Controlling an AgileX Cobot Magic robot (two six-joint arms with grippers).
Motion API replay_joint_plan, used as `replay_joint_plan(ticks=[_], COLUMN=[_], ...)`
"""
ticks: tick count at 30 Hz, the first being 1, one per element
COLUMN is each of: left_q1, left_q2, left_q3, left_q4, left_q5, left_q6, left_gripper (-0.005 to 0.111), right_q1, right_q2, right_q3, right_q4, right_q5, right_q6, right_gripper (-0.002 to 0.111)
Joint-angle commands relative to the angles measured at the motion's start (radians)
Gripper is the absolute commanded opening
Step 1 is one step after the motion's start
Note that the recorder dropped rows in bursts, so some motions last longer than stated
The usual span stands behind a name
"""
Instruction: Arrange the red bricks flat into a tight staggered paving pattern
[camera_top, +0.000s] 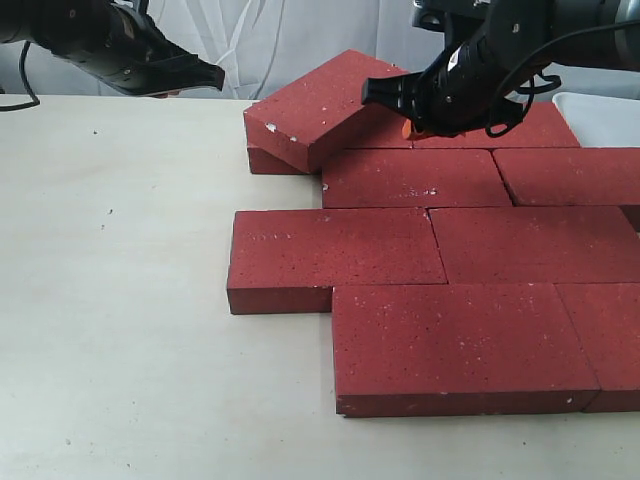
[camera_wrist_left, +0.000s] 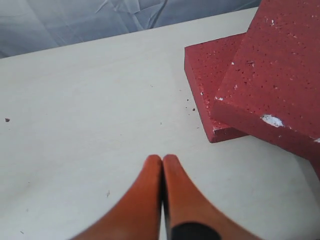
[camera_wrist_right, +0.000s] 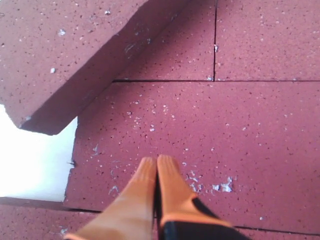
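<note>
Several red bricks lie flat in staggered rows, among them a front brick (camera_top: 460, 345), a middle-left brick (camera_top: 335, 250) and a back brick (camera_top: 415, 178). One red brick (camera_top: 320, 105) rests tilted at the back left, propped on a flat brick (camera_top: 268, 160) beneath it. My right gripper (camera_top: 410, 128) hovers shut and empty just right of the tilted brick (camera_wrist_right: 65, 45), over a flat brick (camera_wrist_right: 210, 130); its tips (camera_wrist_right: 157, 160) are pressed together. My left gripper (camera_top: 215, 75) hangs shut and empty over bare table, left of the tilted brick (camera_wrist_left: 280, 65) and the brick under it (camera_wrist_left: 210, 80); its tips (camera_wrist_left: 162, 159) touch.
The pale table (camera_top: 120, 300) stretches bare on the left and front. A white tray edge (camera_top: 600, 105) shows at the back right behind the bricks. Grey cloth hangs behind the table (camera_top: 270, 40).
</note>
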Motion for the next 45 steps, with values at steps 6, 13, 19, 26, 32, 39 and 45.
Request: replay_joint_plan(ticks=[6, 13, 19, 26, 32, 39, 45], left_q1=[0.001, 0.001, 0.001, 0.001, 0.001, 0.001, 0.001], left_q2=[-0.003, -0.003, -0.003, -0.003, -0.003, -0.003, 0.007], left_q3=[-0.005, -0.005, -0.005, -0.005, -0.005, -0.005, -0.04], left_q4=[0.006, 0.006, 0.006, 0.006, 0.001, -0.006, -0.048], left_q5=[0.001, 0.001, 0.001, 0.001, 0.001, -0.035, -0.071], left_q6=[0.0, 0.0, 0.0, 0.0, 0.0, 0.0, 0.0], left_gripper=[0.0, 0.0, 0.0, 0.0, 0.0, 0.0, 0.0], right_q1=[-0.003, -0.003, -0.003, -0.003, -0.003, -0.016, -0.052], right_q2=[-0.008, -0.008, -0.008, -0.008, -0.008, -0.008, -0.004], right_q3=[-0.006, -0.006, -0.006, -0.006, -0.006, -0.006, -0.025], right_q4=[-0.009, -0.009, -0.009, -0.009, -0.009, -0.013, -0.037], right_q5=[0.009, 0.009, 0.009, 0.004, -0.009, -0.075, -0.109], right_q6=[-0.003, -0.003, -0.003, -0.003, -0.003, -0.007, -0.012], right_gripper=[-0.001, -0.001, -0.001, -0.001, -0.001, -0.001, -0.001])
